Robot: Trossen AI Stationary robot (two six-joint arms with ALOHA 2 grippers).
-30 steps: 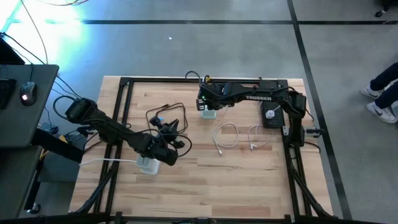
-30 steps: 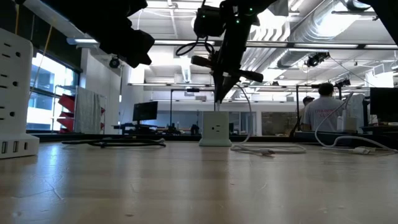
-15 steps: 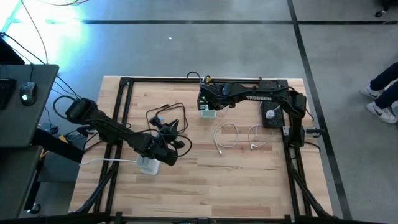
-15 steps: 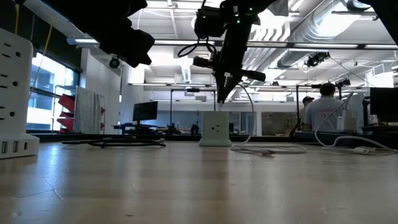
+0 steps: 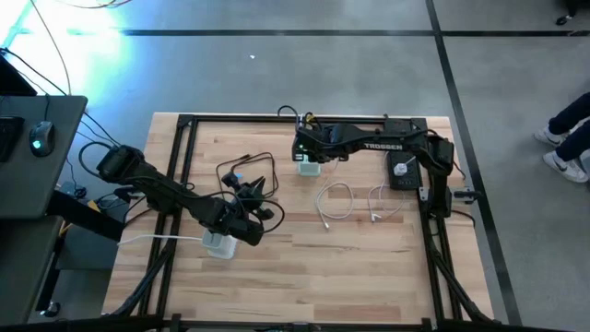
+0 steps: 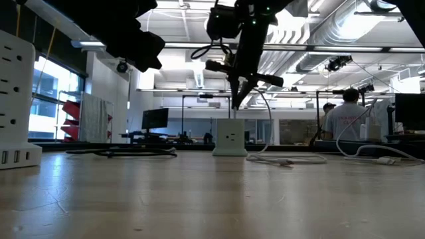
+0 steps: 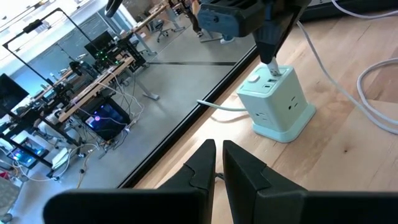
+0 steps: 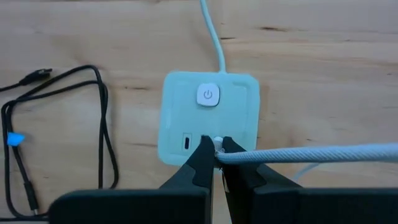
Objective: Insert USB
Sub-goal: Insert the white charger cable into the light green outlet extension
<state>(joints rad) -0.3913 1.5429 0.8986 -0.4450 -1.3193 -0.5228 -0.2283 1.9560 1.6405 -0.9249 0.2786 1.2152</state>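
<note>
Overhead, the right gripper (image 5: 308, 157) hangs above a pale green power cube (image 5: 308, 167) near the table's (image 5: 369, 267) far edge, between the frame rails. Right wrist view: fingers pressed together on the plug end of a white braided USB cable (image 8: 311, 152), pinching it right at the cube's top face. The plug tip (image 8: 218, 144) sits beside a small slot port (image 8: 186, 142), just below the round power button (image 8: 208, 95); whether the plug is seated in a port cannot be told. The cube's own white cord (image 8: 211, 34) runs off across the wood.

Low view: the right gripper (image 6: 238, 101) points straight down, just above the cube (image 6: 230, 137); the white cable (image 6: 285, 159) trails onto the table beside it.

Left gripper (image 5: 249, 231) waits left of the table's centre, beyond a second white power block (image 5: 219, 244). Left wrist view shows its fingers (image 7: 202, 163) pressed together, holding nothing, facing the far cube (image 7: 278, 102).

A coiled black cable (image 5: 244, 171) lies between the two arms. Two loose white cables (image 5: 336, 203) lie right of centre. A dark flat device (image 5: 403, 171) rests by the right arm's base.

A person (image 6: 345, 119) stands in the room beyond the table.
</note>
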